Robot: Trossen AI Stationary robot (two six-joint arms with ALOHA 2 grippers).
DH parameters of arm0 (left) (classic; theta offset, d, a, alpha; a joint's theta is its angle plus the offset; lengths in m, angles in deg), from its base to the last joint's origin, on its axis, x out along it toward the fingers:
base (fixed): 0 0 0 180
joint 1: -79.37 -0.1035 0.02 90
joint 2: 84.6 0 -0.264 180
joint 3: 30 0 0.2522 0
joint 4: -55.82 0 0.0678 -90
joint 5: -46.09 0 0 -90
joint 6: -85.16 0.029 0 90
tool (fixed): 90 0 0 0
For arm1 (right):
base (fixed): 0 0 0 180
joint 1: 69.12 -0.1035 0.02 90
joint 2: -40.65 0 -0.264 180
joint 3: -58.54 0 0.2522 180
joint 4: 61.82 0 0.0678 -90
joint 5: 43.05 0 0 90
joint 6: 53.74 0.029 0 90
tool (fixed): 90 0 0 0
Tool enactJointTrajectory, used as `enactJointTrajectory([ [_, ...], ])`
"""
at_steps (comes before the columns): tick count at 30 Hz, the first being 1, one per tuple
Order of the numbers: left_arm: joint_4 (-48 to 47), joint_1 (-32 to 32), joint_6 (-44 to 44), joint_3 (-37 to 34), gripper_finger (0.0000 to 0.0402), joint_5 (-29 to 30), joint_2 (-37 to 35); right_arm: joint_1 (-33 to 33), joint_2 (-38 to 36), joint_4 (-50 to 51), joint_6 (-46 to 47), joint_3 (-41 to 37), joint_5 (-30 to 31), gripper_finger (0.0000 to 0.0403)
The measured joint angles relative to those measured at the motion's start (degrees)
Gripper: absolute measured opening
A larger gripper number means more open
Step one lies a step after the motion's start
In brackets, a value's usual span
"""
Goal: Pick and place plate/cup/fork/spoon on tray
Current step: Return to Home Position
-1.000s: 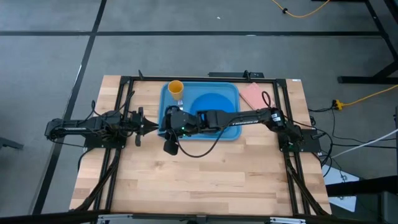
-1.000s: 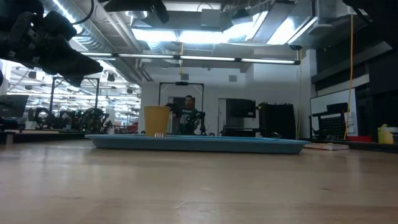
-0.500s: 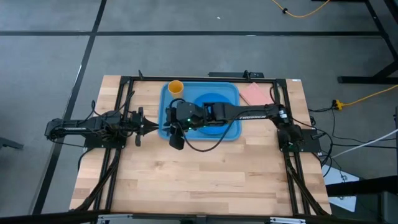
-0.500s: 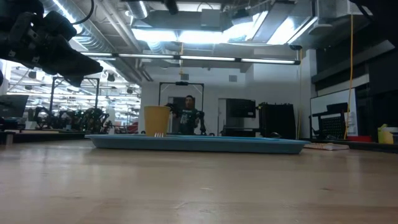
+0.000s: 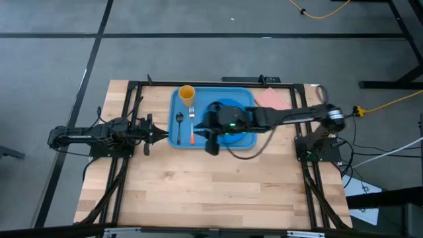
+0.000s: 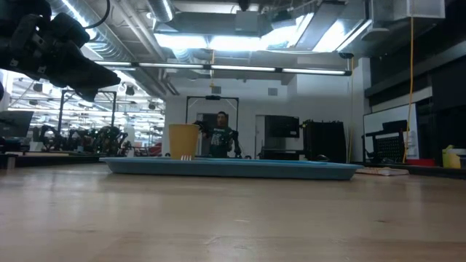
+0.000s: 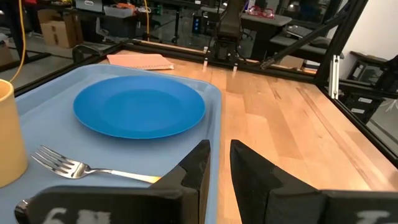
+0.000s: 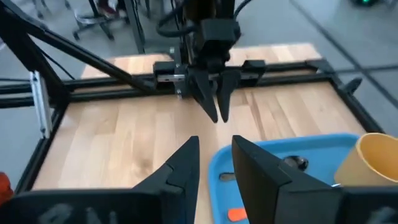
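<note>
All four small items lay on the tray (image 5: 246,98) in the upper middle of the high view. The cup (image 5: 187,93) stood in its upper-left corner. The spoon (image 5: 179,125) and fork (image 5: 192,127) lay side by side along its left part, apart from each other. The plate (image 7: 140,112) sat flat to their right. Placing looked finished; only sending the arm back to rest seemed left.

The right end effector (image 8: 215,146) hung over the tray's lower edge, fingers slightly apart and holding nothing. The left end effector (image 7: 219,149) waited just beside the tray's left rim, a narrow gap between its fingers, also empty.

The lower half of the counter (image 5: 211,192) offered open wood for a retreat. The upper right, near the pink pad (image 5: 272,100), was tighter. Lifting clear of the plate and rim before swinging right seemed prudent.
</note>
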State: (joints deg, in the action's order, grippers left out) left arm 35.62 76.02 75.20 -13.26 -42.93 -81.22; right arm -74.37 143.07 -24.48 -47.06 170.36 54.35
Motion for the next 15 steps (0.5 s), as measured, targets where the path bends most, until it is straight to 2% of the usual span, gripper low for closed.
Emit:
enactJointTrajectory([
  [4, 0.0, 0.0, 0.0, 0.0, 0.0055, 0.0, 0.0, 0.0, -10.3, -11.7, 0.1, -16.2, 0.0, 0.0100],
  [7, 0.0, 0.0, 0.0, 0.0, 0.0055, 0.0, 0.0, 0.2, -17.9, -16.6, 1.0, -26.5, 0.0, 0.0099],
  [15, 0.0, 0.0, 0.0, 0.0, 0.0055, 0.0, 0.0, 0.2, -35.2, -22.6, 2.1, -45.2, 0.1, 0.0100],
])
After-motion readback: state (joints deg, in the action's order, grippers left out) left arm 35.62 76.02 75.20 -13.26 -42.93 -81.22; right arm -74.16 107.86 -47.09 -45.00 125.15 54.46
